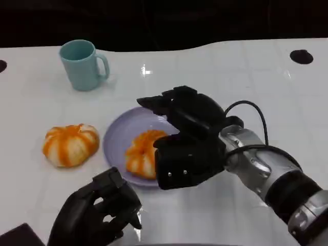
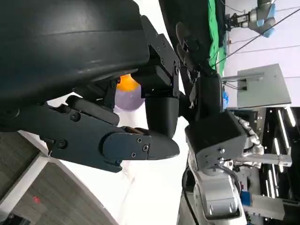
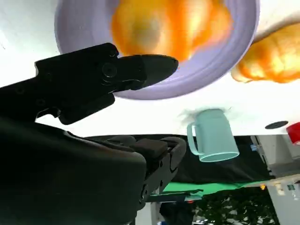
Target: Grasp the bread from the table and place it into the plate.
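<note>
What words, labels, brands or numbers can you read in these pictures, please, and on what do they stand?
None can be read.
The mug, the plate and both breads carry no print.
The right hand and left hand show no markings.
The room behind the table in the left wrist view shows no legible text.

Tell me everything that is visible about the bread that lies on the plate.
The bread on the plate is a round bun, pumpkin-like, with orange segments and pale grooves between them. It looks soft and whole. It rests in the lavender plate, toward the side nearer the robot. The right robot hand hovers over its right part and hides it in the head view; the pictures do not settle whether the fingers touch it. In the right wrist view it appears blurred, inside the plate's rim.
</note>
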You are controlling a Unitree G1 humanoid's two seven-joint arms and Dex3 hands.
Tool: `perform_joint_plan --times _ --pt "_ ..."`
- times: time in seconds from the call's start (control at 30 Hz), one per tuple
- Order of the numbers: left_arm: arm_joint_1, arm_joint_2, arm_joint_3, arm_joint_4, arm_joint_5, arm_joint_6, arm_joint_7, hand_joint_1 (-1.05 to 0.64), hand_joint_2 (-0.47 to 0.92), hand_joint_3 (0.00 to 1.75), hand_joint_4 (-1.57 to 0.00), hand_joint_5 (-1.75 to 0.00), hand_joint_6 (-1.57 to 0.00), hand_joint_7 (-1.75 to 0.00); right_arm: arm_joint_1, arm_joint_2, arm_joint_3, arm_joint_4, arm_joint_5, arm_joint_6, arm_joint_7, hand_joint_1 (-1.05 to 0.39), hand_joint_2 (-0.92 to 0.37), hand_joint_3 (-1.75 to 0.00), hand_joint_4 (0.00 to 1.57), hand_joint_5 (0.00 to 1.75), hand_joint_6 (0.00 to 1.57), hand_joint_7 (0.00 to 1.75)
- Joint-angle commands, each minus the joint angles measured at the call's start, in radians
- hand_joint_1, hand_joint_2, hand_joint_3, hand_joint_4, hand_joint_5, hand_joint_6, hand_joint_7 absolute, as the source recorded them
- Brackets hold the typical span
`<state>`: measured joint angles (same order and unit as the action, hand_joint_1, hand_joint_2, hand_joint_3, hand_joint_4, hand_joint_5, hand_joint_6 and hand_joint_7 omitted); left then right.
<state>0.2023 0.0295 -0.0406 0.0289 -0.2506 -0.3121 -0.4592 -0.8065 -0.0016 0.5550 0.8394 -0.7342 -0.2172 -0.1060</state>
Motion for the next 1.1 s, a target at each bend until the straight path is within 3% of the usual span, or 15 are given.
perform_joint_plan --times 0.03,0.43,0.77,0.9,1.0,1.07,1.1 --pt "0.002 0.009 0.010 0.007 0.003 -0.019 0.009 -0.54 0.92 0.34 -0.63 -1.75 -0.57 -1.53 0.049 -0.041 -0.013 -0.102 0.025 0.016 0.052 -0.71 -0.92 -0.28 0.00 0.40 0.24 0.00" --pt "-0.001 0.006 0.012 0.016 -0.007 -0.023 0.005 -0.54 0.92 0.34 -0.63 -1.75 -0.57 -1.54 0.238 -0.156 -0.073 -0.427 0.096 -0.019 0.126 -0.66 -0.92 -0.25 0.00 0.52 0.26 0.01" --pt "-0.003 0.014 0.013 0.012 -0.008 -0.008 0.006 -0.54 0.92 0.35 -0.62 -1.75 -0.55 -1.55 0.416 -0.246 -0.148 -0.638 0.142 -0.076 0.123 -0.59 -0.92 -0.17 0.05 0.65 0.33 0.04" --pt "-0.003 0.013 0.015 0.013 -0.007 -0.006 0.009 -0.55 0.92 0.34 -0.62 -1.75 -0.54 -1.55 0.477 -0.265 -0.189 -0.685 0.169 -0.120 0.096 -0.51 -0.92 -0.12 0.20 0.73 0.46 0.10" --pt "-0.005 0.012 0.015 0.013 -0.007 -0.002 0.010 -0.55 0.92 0.34 -0.62 -1.75 -0.54 -1.55 0.523 -0.270 -0.227 -0.698 0.184 -0.171 0.051 -0.41 -0.88 -0.07 0.56 0.85 0.72 0.22" --pt "-0.007 0.014 0.016 0.017 -0.004 -0.005 0.009 -0.55 0.92 0.34 -0.61 -1.75 -0.55 -1.55 0.553 -0.271 -0.249 -0.701 0.195 -0.207 0.023 -0.34 -0.87 -0.06 0.70 0.92 0.84 0.28" --pt "-0.009 0.014 0.017 0.020 -0.005 -0.007 0.007 -0.56 0.92 0.34 -0.61 -1.75 -0.55 -1.56 0.565 -0.270 -0.259 -0.705 0.203 -0.218 0.018 -0.30 -0.86 -0.08 0.74 1.06 0.89 0.35"
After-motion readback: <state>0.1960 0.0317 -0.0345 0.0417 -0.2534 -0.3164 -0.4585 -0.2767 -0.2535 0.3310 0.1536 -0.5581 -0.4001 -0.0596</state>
